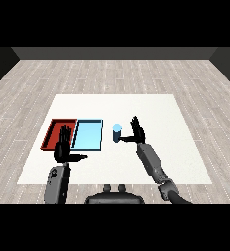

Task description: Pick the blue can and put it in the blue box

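A small blue can [117, 133] stands upright on the white table, just right of the light blue tray [88, 135]. My right hand [136, 131] is raised beside the can on its right, fingers straight up and thumb reaching toward the can's base; it is open and does not curl round the can. My left hand [63, 144] hovers open over the front right part of the red tray [54, 128], fingers straight, thumb pointing right. Both trays hold nothing that I can see.
The white table [150, 110] stretches to the right of and behind the can. Wooden floor surrounds the table. The two trays lie side by side at the left, the red one partly hidden by my left hand.
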Motion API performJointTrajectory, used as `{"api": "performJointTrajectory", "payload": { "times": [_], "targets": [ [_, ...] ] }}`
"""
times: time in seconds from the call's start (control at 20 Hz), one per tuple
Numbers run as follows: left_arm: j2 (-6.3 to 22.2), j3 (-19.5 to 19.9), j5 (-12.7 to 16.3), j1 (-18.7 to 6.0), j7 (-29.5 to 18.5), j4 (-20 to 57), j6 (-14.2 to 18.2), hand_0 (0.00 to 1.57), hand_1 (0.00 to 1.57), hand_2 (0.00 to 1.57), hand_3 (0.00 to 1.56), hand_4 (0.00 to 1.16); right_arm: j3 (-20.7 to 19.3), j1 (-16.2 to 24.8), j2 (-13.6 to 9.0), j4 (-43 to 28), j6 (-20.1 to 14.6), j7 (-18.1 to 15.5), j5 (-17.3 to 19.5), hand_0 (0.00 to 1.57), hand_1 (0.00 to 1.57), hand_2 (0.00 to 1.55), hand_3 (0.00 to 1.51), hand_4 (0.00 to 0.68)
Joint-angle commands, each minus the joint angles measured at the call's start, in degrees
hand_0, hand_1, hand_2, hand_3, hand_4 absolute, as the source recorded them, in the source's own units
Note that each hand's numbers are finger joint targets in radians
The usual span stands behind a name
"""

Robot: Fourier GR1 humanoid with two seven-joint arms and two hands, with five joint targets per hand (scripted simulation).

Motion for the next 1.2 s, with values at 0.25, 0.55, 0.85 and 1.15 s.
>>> {"api": "performJointTrajectory", "payload": {
  "times": [0.25, 0.55, 0.85, 1.15],
  "targets": [
    [-0.15, -0.95, -1.22, 2.96, -2.52, 0.70, -0.63, 0.00, 0.00, 0.00, 0.00, 0.00, 4.95, 1.37, 0.07, 0.44, -1.40, -0.13, -4.09, 0.00, 0.00, 0.00, 0.00, 0.000],
    [0.00, 0.51, -1.36, -0.61, -2.65, 2.64, 1.08, 0.00, 0.00, 0.00, 0.00, 0.00, 9.90, -5.63, 0.07, 11.04, -1.36, -5.39, -11.92, 0.00, 0.00, 0.00, 0.00, 0.000],
    [0.93, 1.70, -0.51, -3.14, -4.34, 6.94, -0.35, 0.00, 0.00, 0.00, 0.00, 0.00, 12.44, -9.19, 0.07, 16.11, -0.08, -7.84, -15.88, 0.00, 0.00, 0.00, 0.00, 0.000],
    [1.22, 1.32, -0.86, 0.66, -3.52, 2.27, -0.10, 0.00, 0.00, 0.00, 0.00, 0.00, 15.03, -13.75, 0.07, 18.81, -1.24, -6.20, -19.14, 0.00, 0.00, 0.00, 0.00, 0.000]
  ]
}}
